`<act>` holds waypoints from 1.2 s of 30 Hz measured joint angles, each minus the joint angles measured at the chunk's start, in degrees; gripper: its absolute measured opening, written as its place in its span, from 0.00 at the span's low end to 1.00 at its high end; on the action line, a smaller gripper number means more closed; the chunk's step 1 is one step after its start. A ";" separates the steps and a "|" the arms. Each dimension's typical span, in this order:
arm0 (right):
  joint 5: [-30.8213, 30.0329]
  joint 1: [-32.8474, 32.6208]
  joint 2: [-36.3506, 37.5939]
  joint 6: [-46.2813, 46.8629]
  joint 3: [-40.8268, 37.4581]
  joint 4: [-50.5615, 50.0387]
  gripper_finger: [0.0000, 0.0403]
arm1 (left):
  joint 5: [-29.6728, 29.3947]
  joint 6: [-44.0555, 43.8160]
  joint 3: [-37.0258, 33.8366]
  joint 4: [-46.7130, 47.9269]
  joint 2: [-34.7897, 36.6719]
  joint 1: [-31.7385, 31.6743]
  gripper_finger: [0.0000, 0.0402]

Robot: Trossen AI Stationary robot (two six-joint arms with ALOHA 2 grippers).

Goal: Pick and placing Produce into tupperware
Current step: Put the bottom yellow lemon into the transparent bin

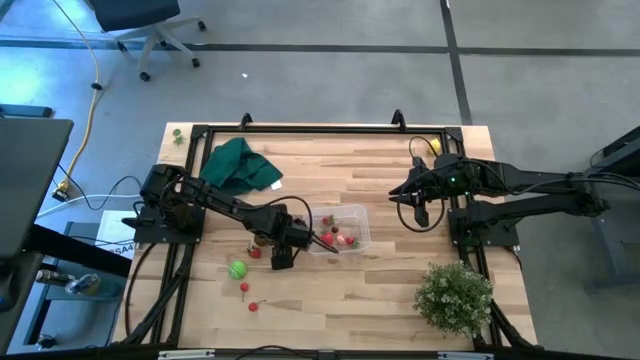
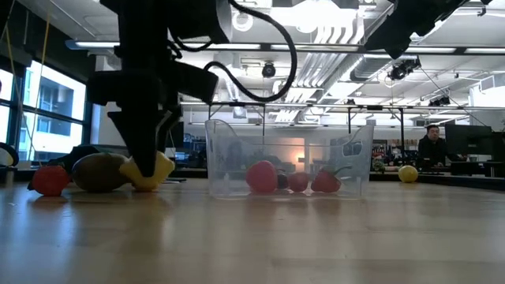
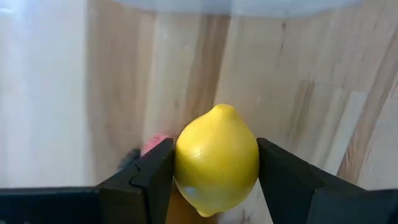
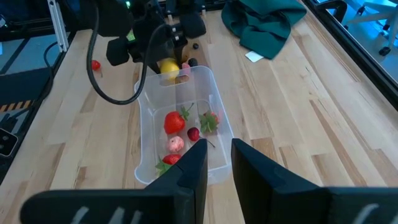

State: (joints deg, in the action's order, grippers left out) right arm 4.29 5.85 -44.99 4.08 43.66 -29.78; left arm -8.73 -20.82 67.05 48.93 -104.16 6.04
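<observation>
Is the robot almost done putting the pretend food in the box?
Partly. A few red pieces already sit inside the clear tub. The left gripper is closed on a yellow lemon beside the tub. A green piece and small red ones lie on the table, unpacked.

You are seeing the left hand (image 2: 148, 162) reaching down to the counter (image 2: 252, 237), gripping a yellow lemon (image 2: 160, 170) just left of the clear tupperware (image 2: 289, 158). Red produce (image 2: 262, 177) is lying inside the tub. A brown piece (image 2: 99, 172) and a red piece (image 2: 50, 180) are sitting farther left. Another yellow fruit (image 2: 407, 173) is resting far right.
</observation>
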 joint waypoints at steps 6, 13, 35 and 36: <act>0.00 0.00 0.00 0.00 0.00 0.00 0.15 | -5.56 0.94 6.53 8.17 0.00 0.00 0.47; 0.01 0.00 0.00 0.00 0.00 0.00 0.15 | -14.04 2.78 17.44 17.77 0.00 -0.02 0.47; -0.01 0.00 0.00 0.00 -0.02 -0.12 0.15 | -19.37 10.58 30.99 13.70 -5.58 0.09 0.45; 0.01 0.00 0.04 0.00 -0.02 0.02 0.15 | -19.11 10.63 31.91 13.80 -6.76 0.12 0.45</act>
State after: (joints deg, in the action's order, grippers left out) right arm 4.29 5.85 -44.95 4.08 43.64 -29.76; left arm -27.84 -10.18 98.96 62.73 -110.92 6.17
